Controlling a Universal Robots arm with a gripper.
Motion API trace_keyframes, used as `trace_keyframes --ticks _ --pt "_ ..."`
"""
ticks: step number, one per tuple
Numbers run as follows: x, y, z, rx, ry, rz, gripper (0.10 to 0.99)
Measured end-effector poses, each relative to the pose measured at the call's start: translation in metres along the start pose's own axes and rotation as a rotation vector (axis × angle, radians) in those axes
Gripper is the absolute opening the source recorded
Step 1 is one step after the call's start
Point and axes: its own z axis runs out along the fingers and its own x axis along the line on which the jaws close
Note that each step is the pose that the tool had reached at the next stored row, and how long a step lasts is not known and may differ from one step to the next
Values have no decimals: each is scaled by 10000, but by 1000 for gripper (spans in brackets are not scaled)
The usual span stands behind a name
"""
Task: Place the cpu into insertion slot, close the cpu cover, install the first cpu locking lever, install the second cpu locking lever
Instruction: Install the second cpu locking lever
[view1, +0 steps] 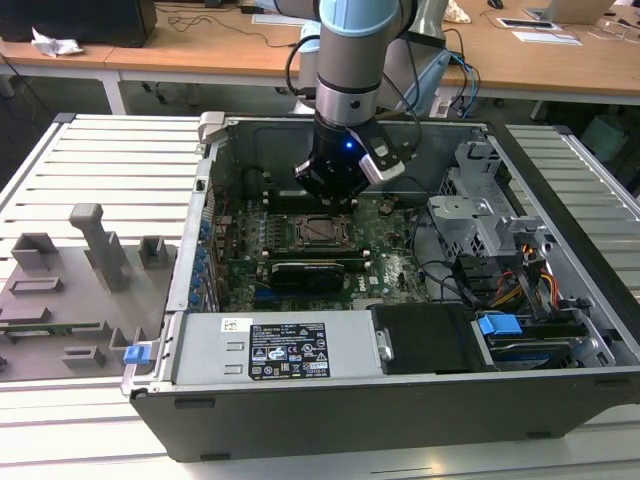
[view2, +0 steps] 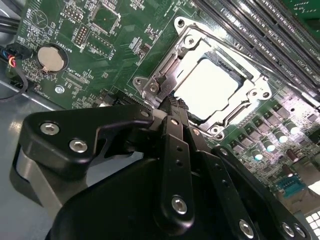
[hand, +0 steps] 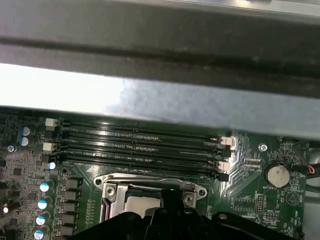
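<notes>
— Grey steel computer case (view1: 330, 425) lies open on the slatted table (view1: 110, 160); how much room does the arm have inside?

— Little. The gripper (view1: 325, 192) hangs low over the green board (view1: 395, 262), with the case wall behind it, the drive cage (view1: 470, 215) toward the exterior view's right, and the graphics card (view1: 305, 275) in front.

— And the socket?

— The cover (view2: 170, 72) lies flat over the slot (view2: 247, 75), and the chip (view2: 210, 85) shows pale through its window in the second wrist view. The memory slots (hand: 140, 142) run just beside it.

— Fingers?

— In the second wrist view the fingertips (view2: 172, 106) meet at the cover's edge, closed together with nothing visibly held.

— Any writing?

— A black label (view1: 288, 352) on the power supply; too small to read.
</notes>
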Motion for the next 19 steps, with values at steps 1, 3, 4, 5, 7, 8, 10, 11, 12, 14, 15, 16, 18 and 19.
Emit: trace_keyframes --ticks 1,3,4,5,7,8,10,11,12,14,15,16,18,19 --pt "0 -1 -3 3 3 1 106" --pt "0 -1 -21 3 2 -1 106" --pt "-1 0 -40 2 1 -1 106" --pt "-1 2 -81 2 1 -1 106" --pt "-2 4 -139 2 1 0 106" --pt "-2 5 -151 2 1 -1 106" --pt "-2 -7 -153 1 2 -3 106" --pt "1 -27 -154 1 1 -1 106" --pt "3 -51 -154 1 1 -1 106" --pt "8 -98 -156 1 1 -2 106" --pt "9 -115 -157 2 1 -2 106" --pt "11 -132 -158 1 1 -1 106" --pt "15 -168 -159 1 1 -1 106" --pt "16 -183 -160 1 1 -1 106"
